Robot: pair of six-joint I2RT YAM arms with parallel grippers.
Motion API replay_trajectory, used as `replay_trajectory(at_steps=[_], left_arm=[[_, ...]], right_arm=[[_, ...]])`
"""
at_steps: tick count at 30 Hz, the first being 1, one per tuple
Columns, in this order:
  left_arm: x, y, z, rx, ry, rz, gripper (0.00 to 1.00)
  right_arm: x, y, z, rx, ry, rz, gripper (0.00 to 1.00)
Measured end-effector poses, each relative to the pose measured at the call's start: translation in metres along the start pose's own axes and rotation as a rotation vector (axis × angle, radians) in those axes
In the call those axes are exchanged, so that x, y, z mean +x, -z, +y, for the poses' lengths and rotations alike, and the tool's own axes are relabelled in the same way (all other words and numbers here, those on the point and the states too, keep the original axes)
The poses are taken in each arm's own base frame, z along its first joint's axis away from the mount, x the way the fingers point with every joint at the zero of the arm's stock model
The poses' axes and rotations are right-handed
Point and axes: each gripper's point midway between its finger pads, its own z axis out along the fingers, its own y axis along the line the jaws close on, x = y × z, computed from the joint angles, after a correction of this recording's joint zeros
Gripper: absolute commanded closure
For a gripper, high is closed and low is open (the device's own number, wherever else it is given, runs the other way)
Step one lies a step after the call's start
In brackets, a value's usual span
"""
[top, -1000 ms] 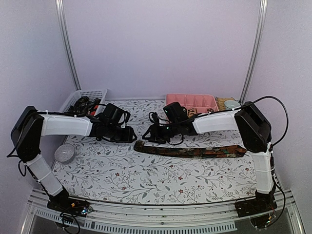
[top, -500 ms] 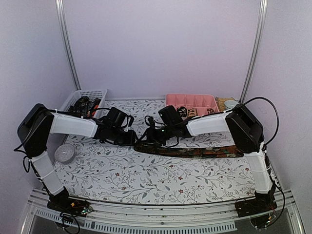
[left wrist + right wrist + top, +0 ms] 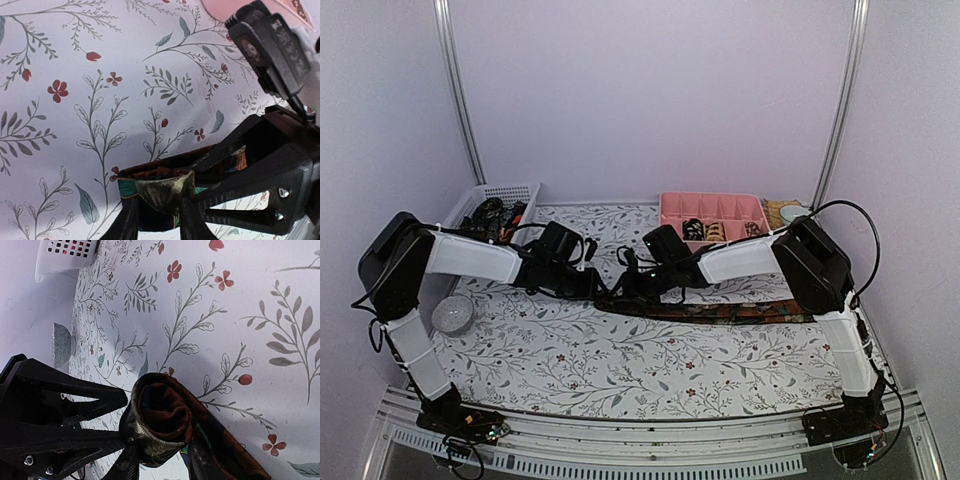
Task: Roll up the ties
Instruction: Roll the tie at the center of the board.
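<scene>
One dark brown patterned tie (image 3: 730, 312) lies flat across the middle of the table, and its left end is curled into a small coil (image 3: 165, 422). My left gripper (image 3: 588, 285) and right gripper (image 3: 622, 288) meet at that end from opposite sides. In the left wrist view the gripper (image 3: 159, 222) is shut on the folded end of the tie (image 3: 162, 192), with the right gripper's fingers (image 3: 250, 165) just beside it. Seen from the right wrist, the gripper (image 3: 160, 465) is shut on the coil, and the left gripper's fingers (image 3: 65, 410) reach in from the left.
A pink compartment tray (image 3: 720, 205) at the back right holds rolled ties (image 3: 694, 229). A white mesh basket (image 3: 500, 194) at the back left holds more ties. A round silvery object (image 3: 452, 313) sits near the left arm. Small items (image 3: 788, 212) stand beside the tray.
Both grippers have come down and together onto the tie's left end, and their jaws have narrowed onto it. The end now sits curled between them.
</scene>
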Motion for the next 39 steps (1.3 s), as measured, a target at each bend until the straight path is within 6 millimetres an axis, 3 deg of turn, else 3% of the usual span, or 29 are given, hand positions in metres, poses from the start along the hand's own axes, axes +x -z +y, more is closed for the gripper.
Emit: replay_trajectory(at_steps=[7, 11, 19, 39], left_arm=[[0.0, -0.001, -0.004, 0.032, 0.001, -0.008, 0.6], [0.01, 0.001, 0.006, 0.029, 0.02, 0.007, 0.52], [0.018, 0.009, 0.032, 0.053, 0.089, 0.001, 0.48], [0.013, -0.017, 0.009, 0.375, 0.15, 0.007, 0.48]], right_arm=[[0.0, 0.0, -0.001, 0.0, 0.0, 0.0, 0.78], [0.002, -0.001, -0.003, 0.001, -0.001, 0.002, 0.83], [0.005, -0.004, -0.014, 0.012, -0.011, 0.015, 0.84], [0.004, -0.004, -0.02, -0.036, -0.017, 0.04, 0.87]])
